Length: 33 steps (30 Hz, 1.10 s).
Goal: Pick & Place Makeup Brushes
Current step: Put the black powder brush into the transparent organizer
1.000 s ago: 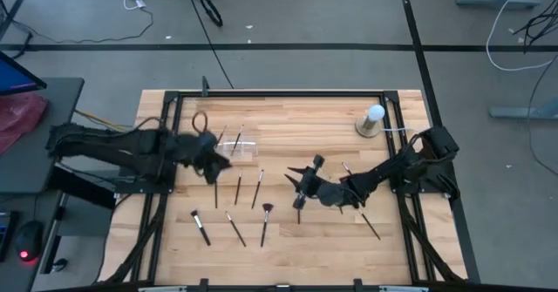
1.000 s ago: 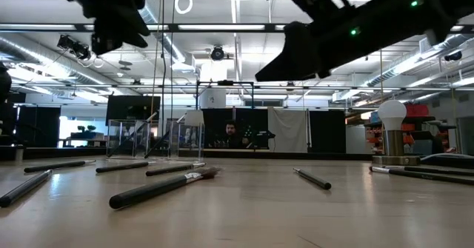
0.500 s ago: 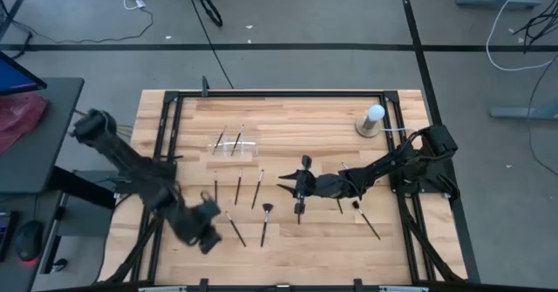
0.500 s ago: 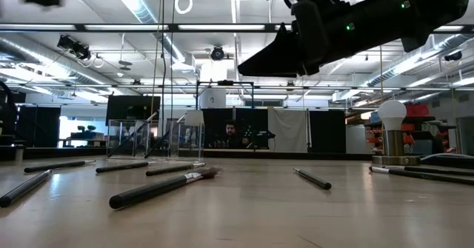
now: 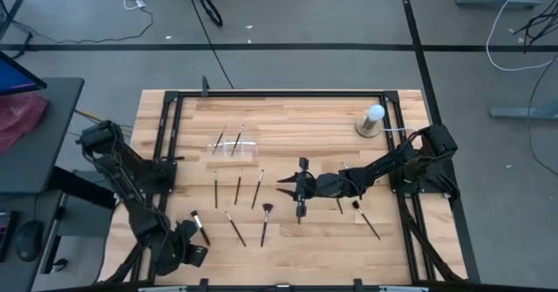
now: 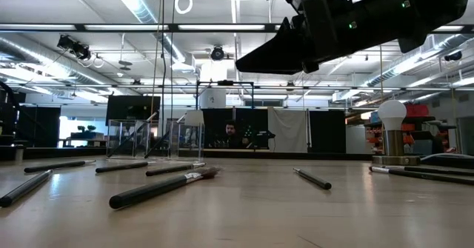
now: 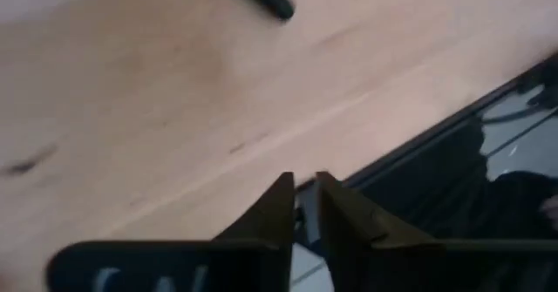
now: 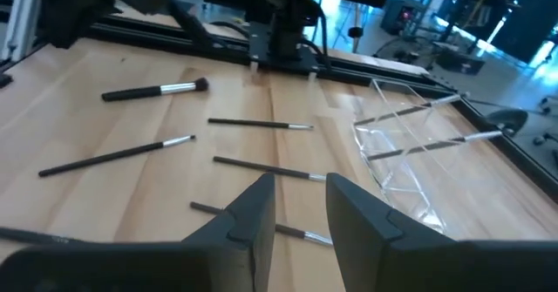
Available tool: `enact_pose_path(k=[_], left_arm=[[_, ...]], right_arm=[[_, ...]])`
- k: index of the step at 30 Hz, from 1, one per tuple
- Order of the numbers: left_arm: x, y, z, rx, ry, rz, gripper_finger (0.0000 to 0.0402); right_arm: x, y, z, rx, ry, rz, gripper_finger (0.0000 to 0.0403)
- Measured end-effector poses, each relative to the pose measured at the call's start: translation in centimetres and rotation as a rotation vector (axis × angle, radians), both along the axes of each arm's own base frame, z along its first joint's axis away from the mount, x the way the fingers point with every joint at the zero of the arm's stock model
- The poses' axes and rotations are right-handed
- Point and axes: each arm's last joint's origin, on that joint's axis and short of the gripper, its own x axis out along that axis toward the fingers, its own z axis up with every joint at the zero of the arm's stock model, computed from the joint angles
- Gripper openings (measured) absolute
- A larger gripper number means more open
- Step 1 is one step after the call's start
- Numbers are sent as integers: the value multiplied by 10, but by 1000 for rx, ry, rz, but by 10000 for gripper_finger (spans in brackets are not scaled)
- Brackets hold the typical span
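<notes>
We judged the makeup brushes (image 5: 238,186) light, stiff and prone to roll, best pinched mid-handle. We counted about eleven scattered on the desk (image 5: 288,126), two in a clear holder (image 5: 234,144). Left gripper (image 7: 302,196) jaws narrow, empty; right gripper (image 8: 298,207) jaws partly apart, empty.

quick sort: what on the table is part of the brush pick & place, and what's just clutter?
Job:
- makeup brushes loose on the table
- two brushes in the clear acrylic holder
- right tool, over mid-table
- left tool, at the table's near left corner

Lying about:
- white ball on a round base, far right corner
</notes>
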Motion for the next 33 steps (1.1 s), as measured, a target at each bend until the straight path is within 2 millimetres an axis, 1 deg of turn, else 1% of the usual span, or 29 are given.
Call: enact_pose_path(k=[3, 7, 9, 11, 16, 24, 30, 33], left_arm=[[4, 3, -2, 13, -3, 51, 106], [9, 14, -6, 62, 54, 130, 174], [13, 19, -7, 66, 110, 150, 198], [15, 25, -9, 77, 167, 166, 209], [18, 40, -12, 173, 224, 217, 204], [27, 56, -15, 277, 204, 305, 173], [32, 57, -26, 300, 267, 288, 146], [32, 57, -27, 302, 269, 283, 134]], right_arm=[[0, 0, 0, -21, 4, 13, 107], [0, 0, 0, -27, 5, 15, 107], [-1, 0, -1, -34, 11, 16, 107], [-1, 0, -1, -38, 17, 22, 107], [-1, 2, -1, -22, 16, 86, 107], [-1, 3, -1, -14, 18, 115, 107], [-1, 3, -1, -14, 18, 115, 107], [-1, 3, -2, -15, 20, 115, 107]])
